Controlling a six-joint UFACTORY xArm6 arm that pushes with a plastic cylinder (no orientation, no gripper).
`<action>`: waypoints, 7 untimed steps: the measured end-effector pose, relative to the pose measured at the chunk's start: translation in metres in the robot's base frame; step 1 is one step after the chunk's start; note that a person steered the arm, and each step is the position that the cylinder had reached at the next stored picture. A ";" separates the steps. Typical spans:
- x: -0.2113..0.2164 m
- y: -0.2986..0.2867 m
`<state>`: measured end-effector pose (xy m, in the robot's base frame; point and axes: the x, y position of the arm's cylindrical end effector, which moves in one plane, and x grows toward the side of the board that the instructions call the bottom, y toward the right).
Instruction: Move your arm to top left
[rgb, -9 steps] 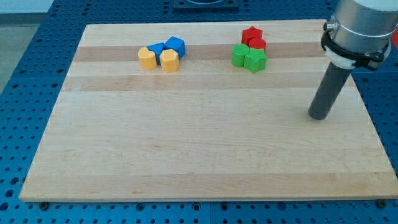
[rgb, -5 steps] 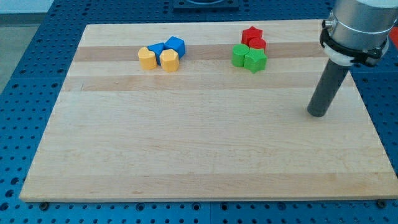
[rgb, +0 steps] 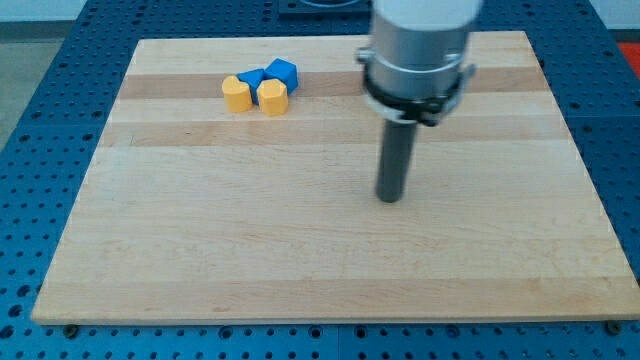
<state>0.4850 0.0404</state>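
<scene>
My tip (rgb: 389, 197) rests on the wooden board (rgb: 250, 230) right of its centre. A cluster of blocks lies toward the view's top left: two yellow blocks (rgb: 236, 94) (rgb: 272, 97) in front and two blue blocks (rgb: 283, 72) (rgb: 252, 77) behind them. The tip is well to the right of and below this cluster, touching no block. The arm's grey body (rgb: 418, 45) hides the spot at the top where the red and green blocks lay.
The board sits on a blue perforated table (rgb: 40, 120) that surrounds it on all sides.
My tip has moved left from the board's right side to right of centre. The arm now covers the red and green blocks. The yellow and blue blocks have not moved.
</scene>
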 end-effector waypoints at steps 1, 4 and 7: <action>-0.001 -0.053; -0.025 -0.203; -0.173 -0.289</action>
